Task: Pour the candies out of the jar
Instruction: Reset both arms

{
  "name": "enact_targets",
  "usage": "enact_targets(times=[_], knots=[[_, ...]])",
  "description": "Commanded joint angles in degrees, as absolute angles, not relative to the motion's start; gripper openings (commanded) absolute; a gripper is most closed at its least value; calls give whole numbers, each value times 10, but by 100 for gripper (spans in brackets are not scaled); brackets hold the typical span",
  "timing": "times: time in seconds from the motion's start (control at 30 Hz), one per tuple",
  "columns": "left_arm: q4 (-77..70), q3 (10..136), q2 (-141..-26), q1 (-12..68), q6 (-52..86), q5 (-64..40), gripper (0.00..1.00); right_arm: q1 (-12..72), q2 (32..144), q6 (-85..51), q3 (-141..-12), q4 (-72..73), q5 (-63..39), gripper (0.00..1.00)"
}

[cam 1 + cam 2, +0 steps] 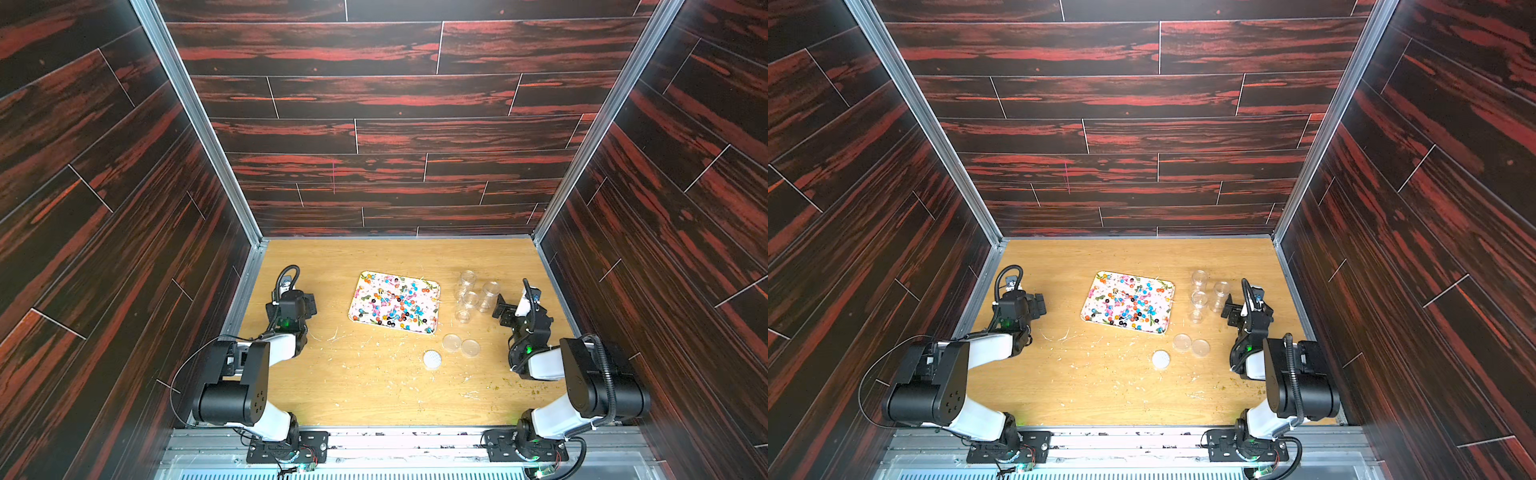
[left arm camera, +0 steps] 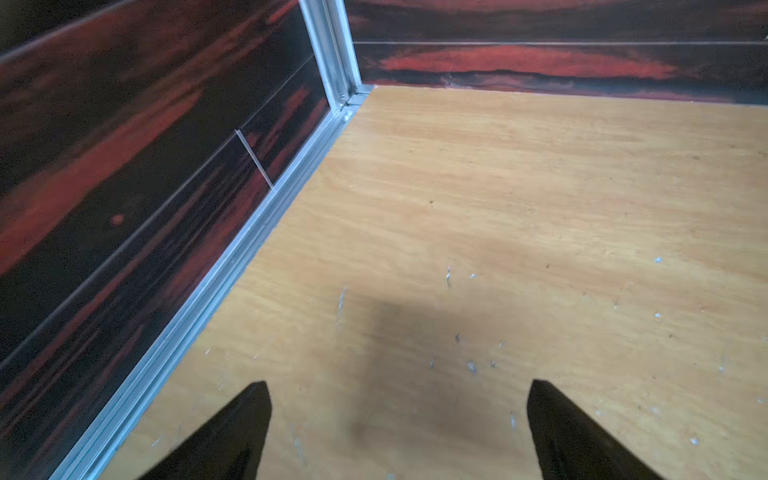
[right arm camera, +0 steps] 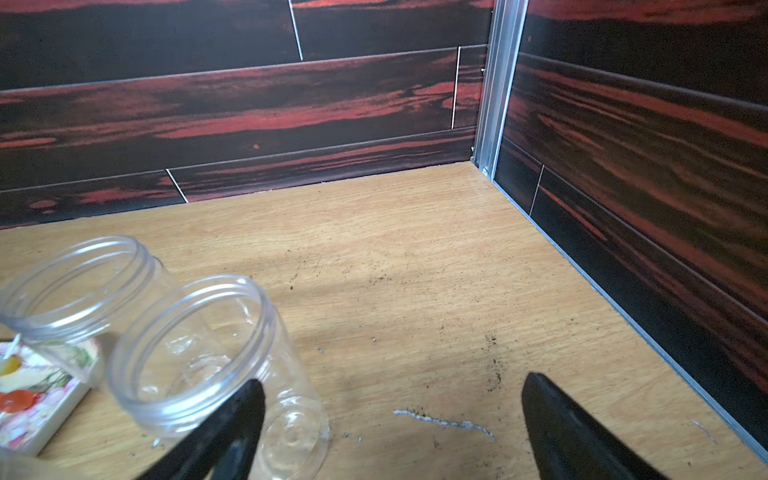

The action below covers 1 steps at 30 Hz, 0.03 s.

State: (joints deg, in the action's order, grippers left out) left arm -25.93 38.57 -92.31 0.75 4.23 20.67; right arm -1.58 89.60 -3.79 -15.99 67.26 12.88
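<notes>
Light wood surface [image 1: 374, 386] inside dark red plank walls. Candies [image 1: 395, 301] lie spread on flowered tray [image 1: 351, 309], centre, so pouring looks done. Clear jars [image 1: 470, 300] stand upright, empty, right of tray; lids [image 1: 451, 343] parked nearer, out of way. Left tool [image 1: 311, 303] wide, empty, far left. Right tool [image 1: 500, 311] wide, gripping nothing, beside jars. No readable writing.

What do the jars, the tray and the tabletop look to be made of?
Jars: probably clear, glossy plastic; see-through walls with moulded threaded rims.
Tray: flower-printed face with a pale, thick edge; perhaps melamine or coated wood, cannot tell.
Tabletop: light wood-grain board with a matte look, likely laminate or plywood; the grain lines show throughout.
</notes>
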Motion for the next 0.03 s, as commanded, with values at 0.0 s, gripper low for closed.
enact_targets(times=[0.0], knots=[[50,628,-1102,9,2,131,100,-14,899,-32,-164,683,127,99]])
